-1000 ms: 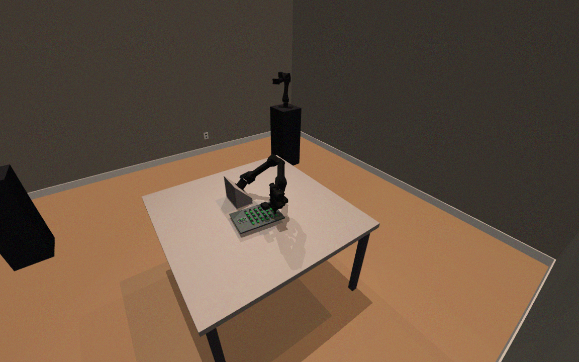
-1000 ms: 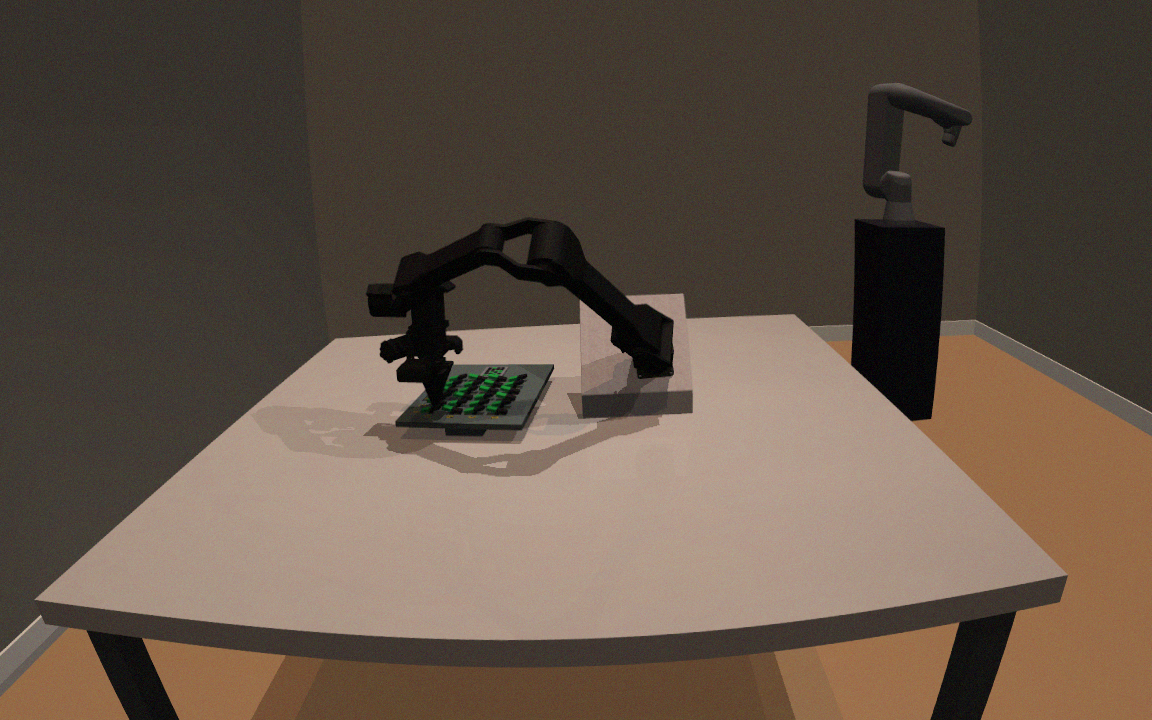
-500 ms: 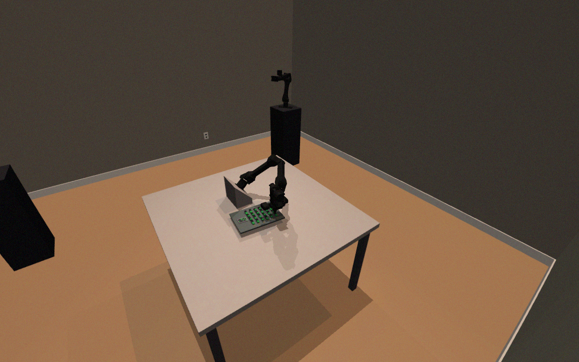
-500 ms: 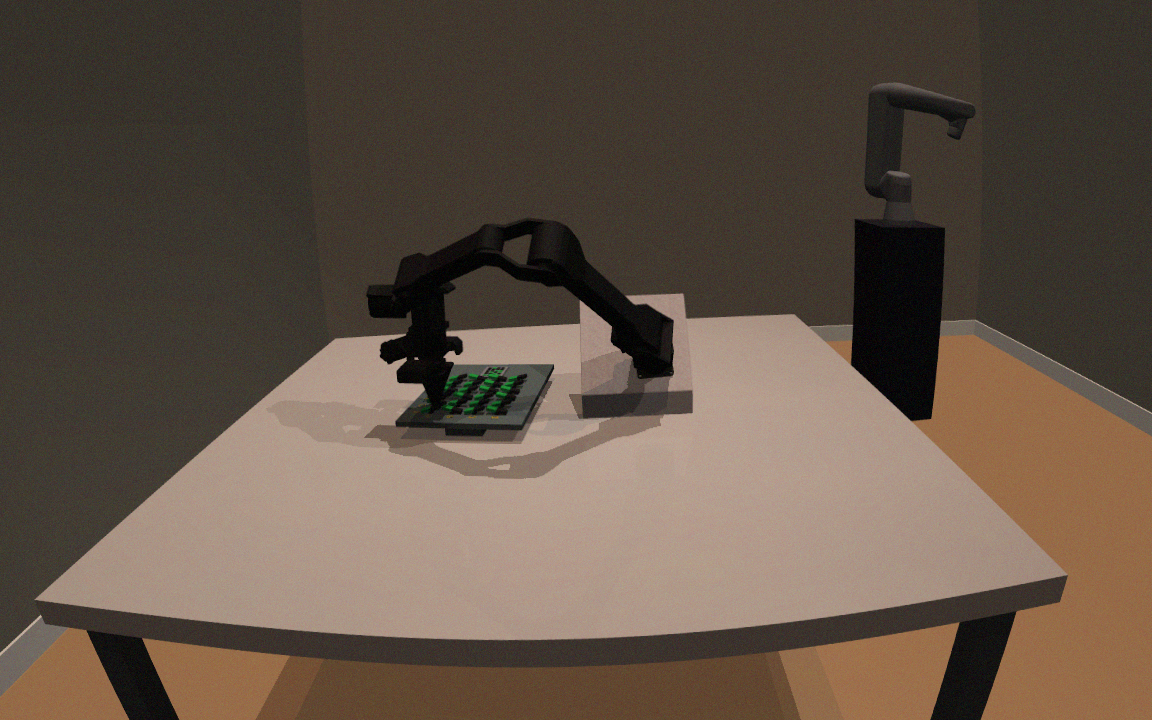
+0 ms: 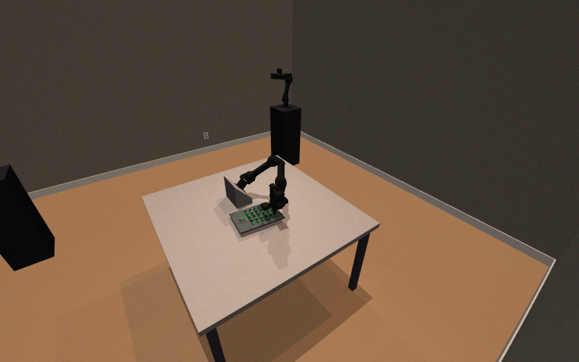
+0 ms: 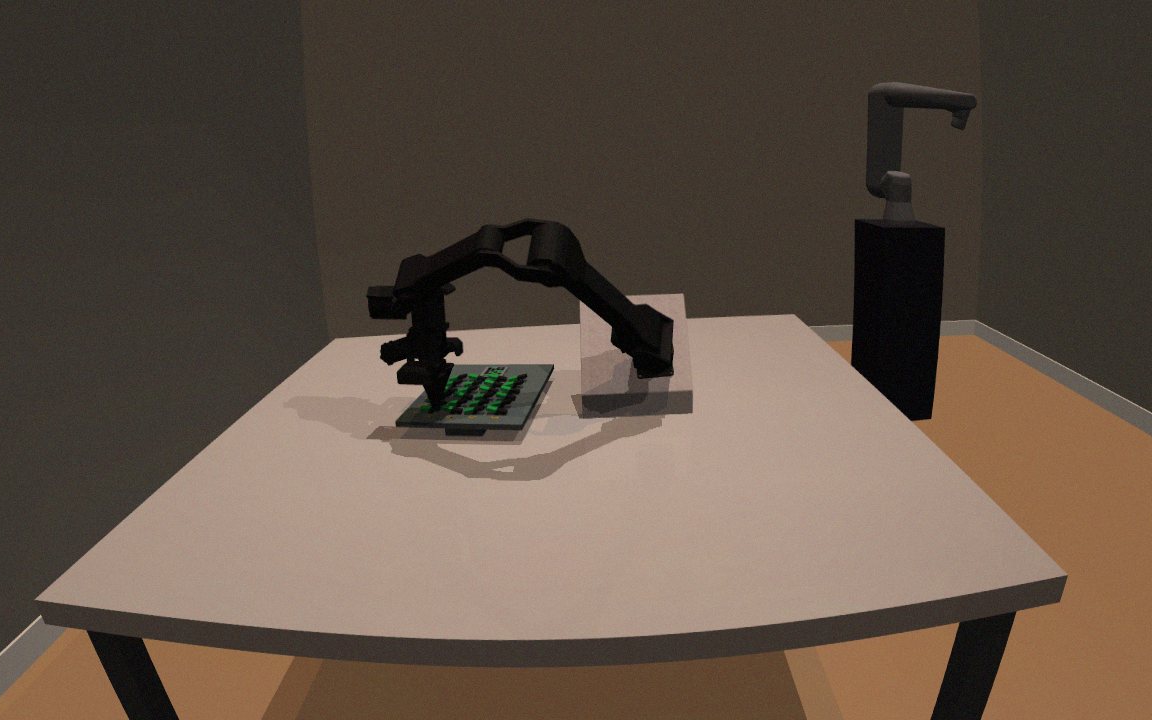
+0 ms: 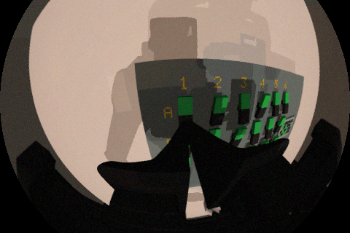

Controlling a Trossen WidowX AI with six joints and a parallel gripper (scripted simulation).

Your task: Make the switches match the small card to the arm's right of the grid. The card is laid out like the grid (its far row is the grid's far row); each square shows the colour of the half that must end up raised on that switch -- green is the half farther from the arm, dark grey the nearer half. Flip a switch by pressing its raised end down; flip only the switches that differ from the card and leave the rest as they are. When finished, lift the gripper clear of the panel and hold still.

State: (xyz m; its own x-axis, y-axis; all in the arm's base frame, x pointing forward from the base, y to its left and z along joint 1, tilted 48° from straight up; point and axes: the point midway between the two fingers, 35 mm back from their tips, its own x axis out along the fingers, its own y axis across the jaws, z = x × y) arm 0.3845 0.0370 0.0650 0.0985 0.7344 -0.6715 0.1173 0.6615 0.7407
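Bare table (image 6: 562,537) stretching wide toward the left edge and the near edge, well apart from anything standing on it. Left of centre in the exterior view, switch panel (image 6: 533,394) lying flat, near the middle of the far half. Gripper (image 6: 435,390) pinched fully shut on nothing, pointing straight down, tips low over the panel's left corner, right by switch A1 (image 7: 185,105) in the wrist view; contact not discernible. Small card (image 6: 495,368) at the panel's far end, squares too small to read. Just right of the panel, grey block (image 6: 678,358) under the arm's base. Further right, off the table, black pedestal (image 6: 898,313) on orange floor; dark walls behind.
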